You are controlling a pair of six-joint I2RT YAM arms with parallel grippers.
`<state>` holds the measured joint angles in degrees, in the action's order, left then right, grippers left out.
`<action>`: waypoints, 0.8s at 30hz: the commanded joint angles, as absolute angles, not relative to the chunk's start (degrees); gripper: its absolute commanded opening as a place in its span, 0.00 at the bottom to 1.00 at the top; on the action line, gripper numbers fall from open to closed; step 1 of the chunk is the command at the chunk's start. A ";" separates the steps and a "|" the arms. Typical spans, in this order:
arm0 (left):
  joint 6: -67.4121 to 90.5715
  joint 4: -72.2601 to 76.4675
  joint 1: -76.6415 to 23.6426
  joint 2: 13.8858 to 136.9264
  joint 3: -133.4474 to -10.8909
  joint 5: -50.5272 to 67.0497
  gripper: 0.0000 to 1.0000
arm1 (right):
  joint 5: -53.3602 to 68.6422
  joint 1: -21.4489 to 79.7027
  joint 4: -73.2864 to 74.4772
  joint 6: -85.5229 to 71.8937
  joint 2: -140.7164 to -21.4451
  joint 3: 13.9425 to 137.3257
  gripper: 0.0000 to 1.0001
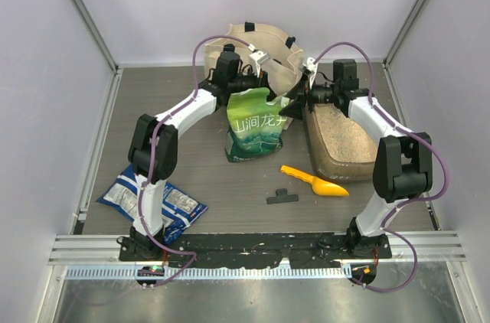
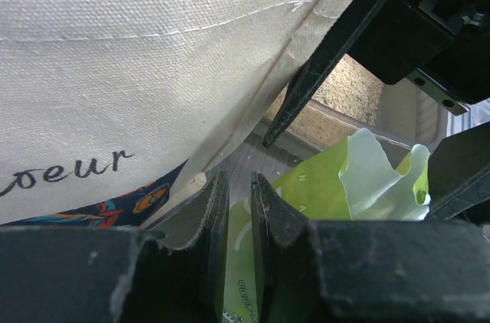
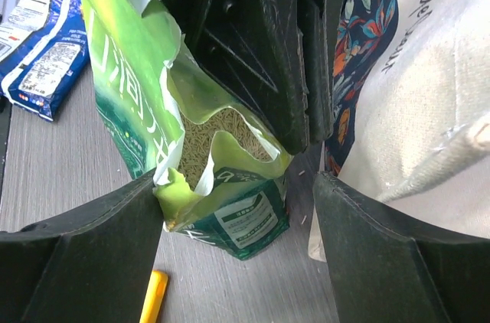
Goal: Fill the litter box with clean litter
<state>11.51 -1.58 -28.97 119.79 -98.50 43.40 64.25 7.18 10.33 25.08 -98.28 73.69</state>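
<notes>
While left gripper (image 2: 239, 185) pinches pouch (image 1: 255, 128) rim and right gripper (image 3: 237, 181) gapes astride pouch | litter box (image 1: 348, 171) right of pouch, part-filled | risk: rim tears, litter (image 3: 230, 128) spills short.

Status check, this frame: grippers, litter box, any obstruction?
Left gripper shut on green pouch top; right gripper open at its mouth. Litter box holds litter. Tote bag crowds pouch from behind.

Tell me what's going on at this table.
The left gripper is shut on the top of the green-and-white pouch, holding it upright beside the litter box. The right gripper is open at the pouch's torn mouth, granules visible inside. The box already holds some clean litter; a yellow scoop lies nearby.
</notes>
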 commanded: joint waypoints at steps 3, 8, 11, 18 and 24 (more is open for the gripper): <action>12.30 -1.41 -28.74 119.71 -100.98 46.93 0.21 | 68.11 7.03 12.09 29.60 -97.38 79.00 0.80; 12.57 -1.67 -28.74 119.88 -101.25 47.63 0.21 | 69.51 7.12 18.98 35.94 -100.01 82.44 0.81; 13.18 -2.02 -28.74 120.14 -101.42 48.34 0.21 | 71.45 7.12 20.03 35.95 -101.60 84.19 0.79; 15.20 -1.32 -28.21 120.32 -101.42 48.25 0.20 | 74.44 7.38 25.84 36.83 -105.20 87.27 0.72; 16.00 -1.14 -27.77 120.67 -101.43 48.60 0.20 | 75.93 7.56 23.74 31.66 -106.00 86.75 0.67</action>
<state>14.76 -2.02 -28.36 120.40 -99.20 46.78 73.73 7.18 25.47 34.57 -105.93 84.86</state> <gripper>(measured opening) 0.201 0.681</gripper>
